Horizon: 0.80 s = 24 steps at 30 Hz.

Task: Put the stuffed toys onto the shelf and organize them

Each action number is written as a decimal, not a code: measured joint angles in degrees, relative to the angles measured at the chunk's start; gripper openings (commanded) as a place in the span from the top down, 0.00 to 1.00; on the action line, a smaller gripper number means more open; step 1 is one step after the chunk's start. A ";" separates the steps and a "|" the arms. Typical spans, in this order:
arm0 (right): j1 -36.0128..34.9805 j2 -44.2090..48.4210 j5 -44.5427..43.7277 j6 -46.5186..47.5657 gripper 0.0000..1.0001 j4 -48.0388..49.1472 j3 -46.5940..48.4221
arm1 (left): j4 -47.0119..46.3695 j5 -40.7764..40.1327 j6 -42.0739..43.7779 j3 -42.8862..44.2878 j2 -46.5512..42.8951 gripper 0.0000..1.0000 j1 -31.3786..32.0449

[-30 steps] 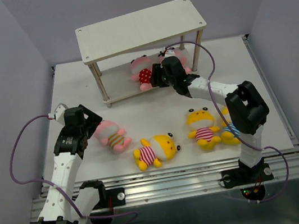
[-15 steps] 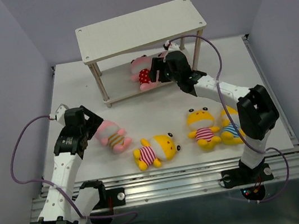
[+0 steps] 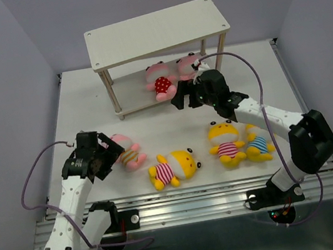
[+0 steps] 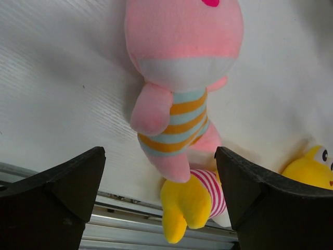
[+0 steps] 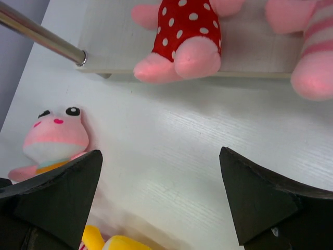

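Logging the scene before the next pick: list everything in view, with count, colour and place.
table: 1, white, under everything
shelf: 1, light wood, far side
polka-dot toy: 1, pink and red, lower board
pink-striped toy: 1, pink, lower board, right of the polka-dot toy
orange-striped toy: 1, pink, table, near left
yellow toys: 3, striped, table, near side
left gripper: 1, black, open over orange-striped toy
right gripper: 1, black, open, empty, before shelf

Both arms reach forward, left end effector (image 3: 106, 155) and right end effector (image 3: 183, 99) spread wide.
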State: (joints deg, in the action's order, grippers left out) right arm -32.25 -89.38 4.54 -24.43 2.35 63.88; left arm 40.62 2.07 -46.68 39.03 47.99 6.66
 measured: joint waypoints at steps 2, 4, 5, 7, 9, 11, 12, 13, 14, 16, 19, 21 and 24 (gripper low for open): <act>0.00 2.56 0.87 0.00 0.00 0.35 -2.91 | 1.92 0.09 -0.83 0.46 -2.23 0.01 0.00; 0.00 5.09 1.27 0.00 0.00 0.48 -5.22 | 3.43 0.09 -1.36 1.38 -3.91 0.01 0.00; 0.00 5.73 1.27 0.00 0.00 0.70 -5.84 | 4.13 0.13 -1.68 1.95 -4.26 0.01 0.00; 0.00 8.57 1.16 -0.02 0.00 1.18 -8.31 | 5.14 0.55 -2.16 2.82 -4.28 0.01 0.04; 0.00 11.32 0.61 -0.20 0.00 1.22 -10.75 | 5.97 0.68 -2.93 3.13 -4.17 0.01 0.50; 0.00 14.80 -0.15 -0.55 0.00 1.27 -13.53 | 6.86 0.72 -3.89 3.13 -3.78 0.01 1.51; 0.00 15.74 -0.48 -0.72 0.00 1.27 -14.25 | 7.48 0.55 -4.68 3.13 -3.69 0.01 2.40; 0.00 17.59 -1.09 -0.85 0.00 1.29 -15.74 | 7.87 0.44 -5.68 3.13 -3.67 0.01 3.91; 0.00 19.06 -1.60 -0.87 0.00 1.31 -16.83 | 8.07 0.39 -6.71 3.13 -3.56 0.01 5.42; 0.00 20.87 -2.25 -0.87 0.00 1.11 -18.01 | 8.00 0.07 -8.81 3.13 -3.06 0.01 8.87; 0.00 22.47 -3.65 -0.87 0.00 1.14 -18.73 | 6.86 -0.17 -11.52 2.99 -1.09 0.01 13.60; 0.00 22.95 -4.31 -0.85 0.00 1.16 -18.91 | 5.16 -0.13 -13.38 2.99 1.25 0.01 17.33; 0.00 23.04 -4.79 -0.85 0.00 1.20 -19.08 | 3.91 -1.14 -15.41 2.99 4.68 0.01 20.13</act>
State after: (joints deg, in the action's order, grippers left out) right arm -32.25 -66.35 -0.25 -25.28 3.55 44.80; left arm 44.53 0.93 -62.08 42.02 52.66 26.79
